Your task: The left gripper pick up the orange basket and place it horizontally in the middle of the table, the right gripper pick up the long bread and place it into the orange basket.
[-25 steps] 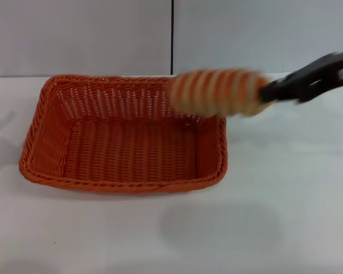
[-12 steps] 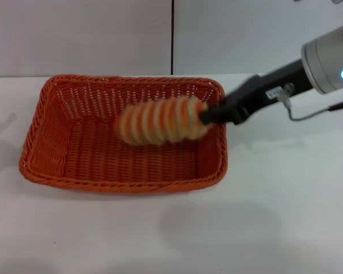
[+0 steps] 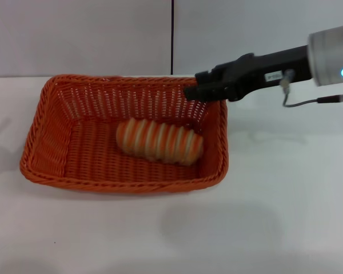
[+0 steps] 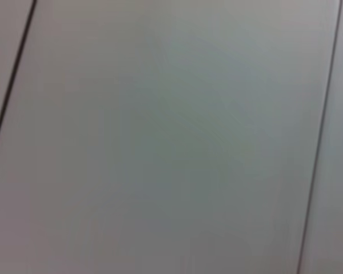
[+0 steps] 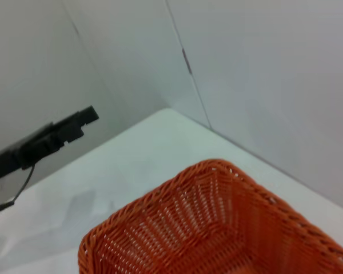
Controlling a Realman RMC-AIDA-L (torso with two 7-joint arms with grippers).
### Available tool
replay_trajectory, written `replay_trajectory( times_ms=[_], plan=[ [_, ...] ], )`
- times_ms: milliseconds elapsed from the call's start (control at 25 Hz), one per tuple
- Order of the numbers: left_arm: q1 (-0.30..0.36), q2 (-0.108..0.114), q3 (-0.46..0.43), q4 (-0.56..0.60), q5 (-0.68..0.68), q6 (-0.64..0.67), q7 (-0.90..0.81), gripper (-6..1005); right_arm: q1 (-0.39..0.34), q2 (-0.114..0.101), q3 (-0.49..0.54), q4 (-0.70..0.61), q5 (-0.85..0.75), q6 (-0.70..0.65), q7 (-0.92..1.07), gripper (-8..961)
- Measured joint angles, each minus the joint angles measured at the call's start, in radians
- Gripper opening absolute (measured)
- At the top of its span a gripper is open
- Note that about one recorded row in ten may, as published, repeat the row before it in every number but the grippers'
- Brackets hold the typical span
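The long bread (image 3: 159, 140) lies flat on the floor of the orange basket (image 3: 40, 134), toward its right half, striped orange-brown and cream. The basket sits lengthwise across the white table (image 3: 274, 205). My right gripper (image 3: 192, 91) hovers above the basket's back right rim, open, with nothing between its fingers and clear of the bread. In the right wrist view the orange basket (image 5: 217, 228) shows from above one corner, and the left gripper (image 5: 74, 121) is parked far off beyond the table's edge. The left wrist view holds only a grey wall panel.
A grey panelled wall (image 3: 80, 34) with a dark vertical seam stands behind the table. White tabletop spreads in front of the basket and to its right. The right arm (image 3: 331, 57) reaches in from the upper right, trailing a thin cable.
The right gripper carried the bread leftward and down over the basket, then let it go. The bread now rests in the basket and the gripper has lifted back toward the rear rim.
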Motion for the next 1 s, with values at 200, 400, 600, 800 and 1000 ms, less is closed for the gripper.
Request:
replay_trajectory(
  times_ms=[200, 400, 600, 800, 1000],
  plan=[
    [0.008, -0.002, -0.064, -0.035, -0.002, 0.005, 0.061, 745, -0.111, 0.000, 0.069, -0.126, 0.110, -0.022, -0.056, 544],
    [0.012, -0.003, -0.173, -0.128, -0.003, 0.032, 0.195, 750, -0.245, 0.001, 0.171, -0.128, 0.320, -0.016, -0.272, 695],
    [0.029, -0.004, -0.268, -0.205, -0.003, 0.050, 0.291, 750, -0.259, 0.000, 0.297, 0.185, 0.559, -0.012, -0.625, 723],
    [0.050, -0.004, -0.294, -0.214, -0.003, 0.045, 0.314, 750, -0.232, 0.001, 0.356, 0.484, 0.747, -0.014, -1.013, 723],
    [0.055, -0.004, -0.334, -0.237, -0.003, 0.025, 0.315, 750, -0.214, 0.004, 0.357, 0.647, 0.878, -0.016, -1.235, 723]
  ],
)
